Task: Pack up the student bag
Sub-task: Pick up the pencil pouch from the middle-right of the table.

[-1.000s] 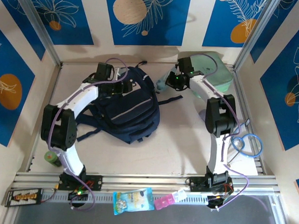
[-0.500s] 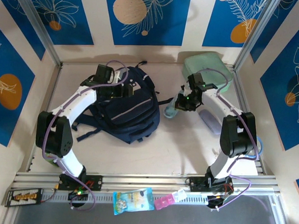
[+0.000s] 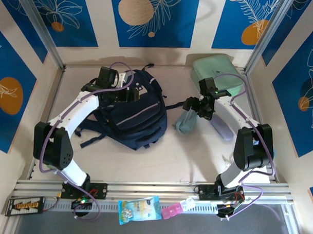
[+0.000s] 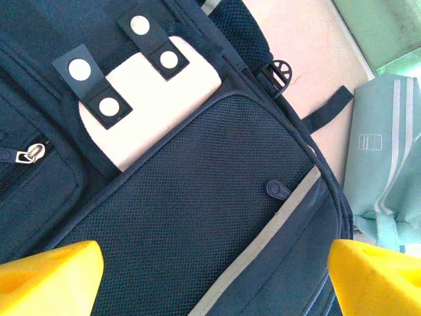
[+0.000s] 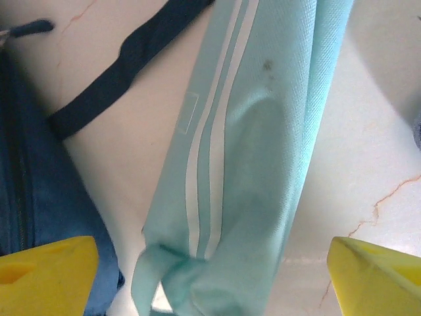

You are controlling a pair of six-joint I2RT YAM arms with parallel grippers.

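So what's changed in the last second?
The right end effector drew back from the far wall toward the near edge, and the pale teal pouch came along; it now lies beside the student bag, under open fingers. The left end effector and the bag stayed put.

Student bag (image 4: 197, 217): matt navy cloth, mesh panel. Pale blue pouch (image 5: 263, 151): woven fabric.

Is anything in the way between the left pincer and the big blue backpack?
Nothing visible is. The open left pincer hangs right over the student bag's mesh pocket. The pale blue pouch lies off to the side, beside the bag.
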